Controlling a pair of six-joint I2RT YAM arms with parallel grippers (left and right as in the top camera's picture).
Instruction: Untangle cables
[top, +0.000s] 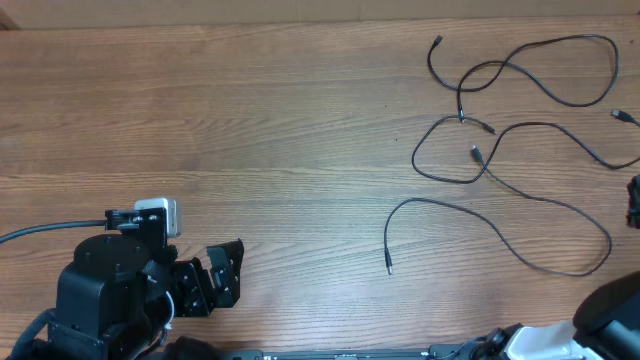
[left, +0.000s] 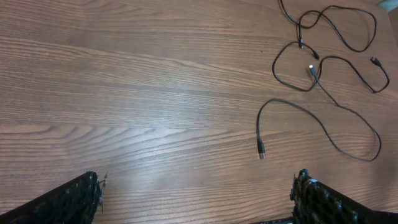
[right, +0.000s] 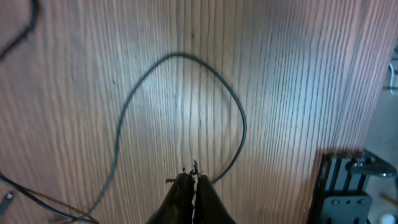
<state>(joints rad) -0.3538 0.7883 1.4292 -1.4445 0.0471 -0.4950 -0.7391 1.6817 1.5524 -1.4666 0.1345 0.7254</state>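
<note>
Overhead: fixed, high, looks straight down on the table (top: 250, 130). The cables (top: 500, 150) sit upper right of frame, the left arm (top: 110, 290) lower left.
Left wrist: raised, oblique, faces across the wood toward the same cables, upper right of its frame. Left gripper (left: 198, 186) tips sit in both bottom corners.
Right wrist: some way above the surface, steep downward look. Right gripper (right: 194, 177) at bottom centre, one cable loop fills the frame, table edge at right.

Three thin black flexible cables (top: 388, 264) seem to be lying on one brown wooden table (top: 250, 120), crossings blurring the count; two black grippers are showing, left gripper (left: 198, 183) and right gripper (right: 194, 179).
</note>
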